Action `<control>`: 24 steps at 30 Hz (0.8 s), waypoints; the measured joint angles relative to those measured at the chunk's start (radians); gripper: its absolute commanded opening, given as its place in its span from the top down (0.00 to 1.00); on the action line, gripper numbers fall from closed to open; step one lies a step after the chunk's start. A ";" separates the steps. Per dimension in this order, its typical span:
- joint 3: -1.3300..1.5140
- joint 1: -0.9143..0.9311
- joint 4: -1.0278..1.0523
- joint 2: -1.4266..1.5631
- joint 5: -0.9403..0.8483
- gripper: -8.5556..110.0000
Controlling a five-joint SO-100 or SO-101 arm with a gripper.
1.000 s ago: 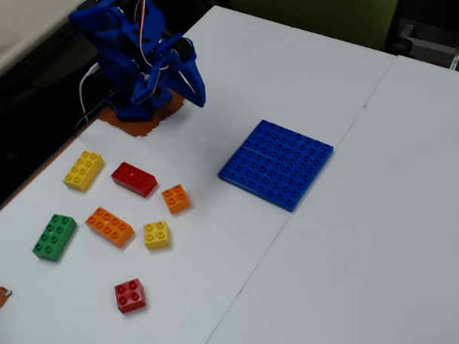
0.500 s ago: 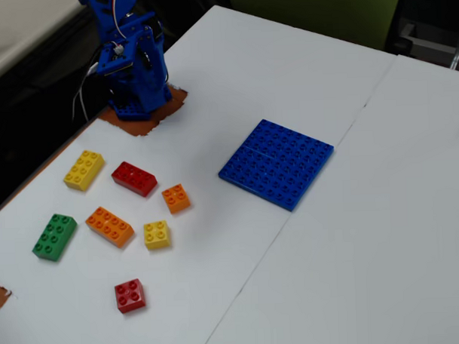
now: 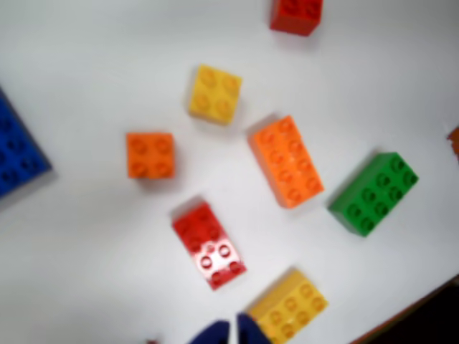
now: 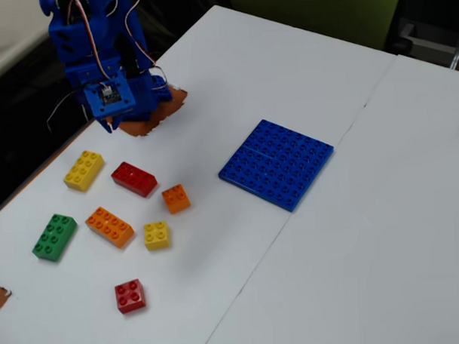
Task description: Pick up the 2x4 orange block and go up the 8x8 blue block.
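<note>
The 2x4 orange block (image 3: 285,161) lies flat on the white table between a yellow square brick and a green brick; it also shows in the fixed view (image 4: 109,226). The 8x8 blue block (image 4: 277,163) lies flat at the table's middle; only its corner shows at the wrist view's left edge (image 3: 14,154). My gripper (image 3: 229,334) shows just its two dark blue fingertips at the bottom edge, close together with nothing between them, well above the bricks. In the fixed view the blue arm (image 4: 109,78) hangs over the table's far left edge.
Loose bricks surround the orange block: small orange (image 3: 150,155), small yellow (image 3: 214,94), red oblong (image 3: 209,244), green (image 3: 374,193), yellow oblong (image 3: 288,307), small red (image 3: 295,14). The table edge (image 3: 416,315) runs close by at the wrist view's lower right.
</note>
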 measured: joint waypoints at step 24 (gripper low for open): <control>-0.221 0.210 -0.439 -0.635 -0.729 0.88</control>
